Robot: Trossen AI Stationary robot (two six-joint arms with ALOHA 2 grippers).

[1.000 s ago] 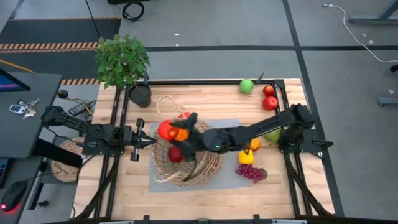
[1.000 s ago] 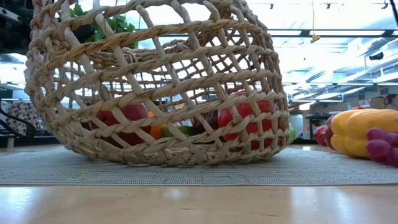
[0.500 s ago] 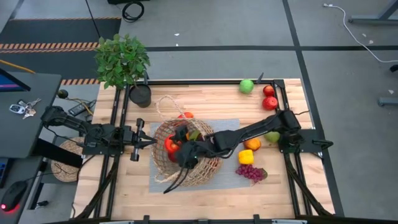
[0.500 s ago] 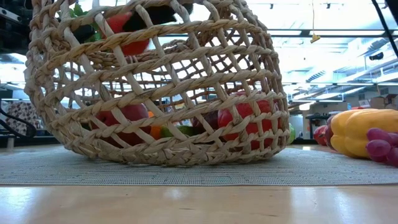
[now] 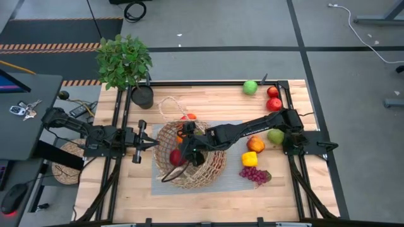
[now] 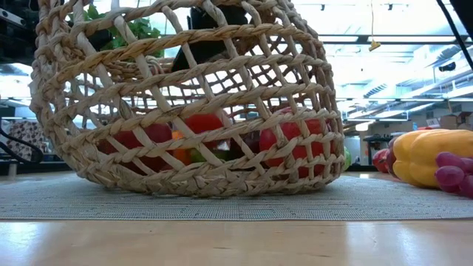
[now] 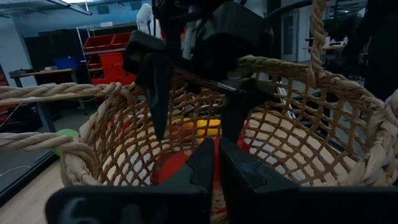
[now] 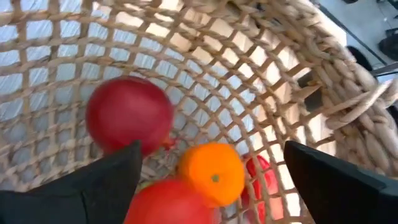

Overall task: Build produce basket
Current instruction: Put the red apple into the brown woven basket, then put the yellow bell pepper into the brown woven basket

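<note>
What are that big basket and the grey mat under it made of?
The basket looks like natural wicker or twisted straw rope: tan, matte, open weave with a thick braided rim. The mat seems a woven fabric or vinyl mesh, grey with a fine ribbed texture; which one is unclear.

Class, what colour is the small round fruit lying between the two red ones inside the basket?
Orange; the right wrist view shows it best.
</note>
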